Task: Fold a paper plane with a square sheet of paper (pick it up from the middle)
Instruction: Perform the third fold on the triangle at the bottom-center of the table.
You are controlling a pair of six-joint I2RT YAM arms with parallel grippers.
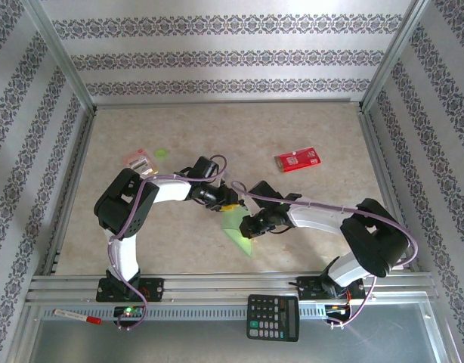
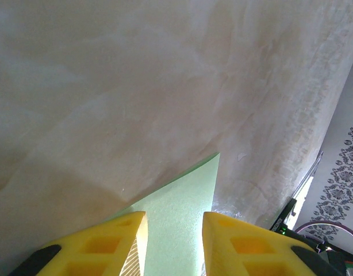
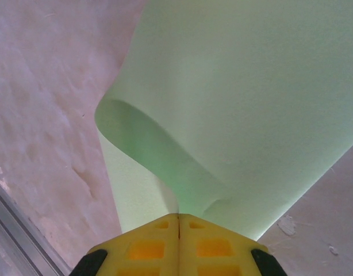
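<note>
Now, right fingers (image 3: 165,230): yellow, pressed together on an edge of the square sheet of light-green paper (image 3: 240,86), which curls up and away from their tips in a loose roll.
Left fingers (image 2: 222,233): yellow, set narrowly apart with nothing clamped. A pointed corner of the sheet (image 2: 182,207) shows through the gap, and I cannot tell whether either pad touches it.
Sheet (image 1: 236,227): partly raised off the mottled beige bench (image 1: 307,128), between the two sets of fingers, near the middle of the bench's front half.
Handling: probably very light, thin and limp. It bows under its own weight, would keep any crease if crushed, and likely slides on the smooth bench.
Where to hold: best at an edge or corner, with a shallow flat pinch. The second hold should sit well apart from the first, so the sheet is taut enough for a clean fold.
</note>
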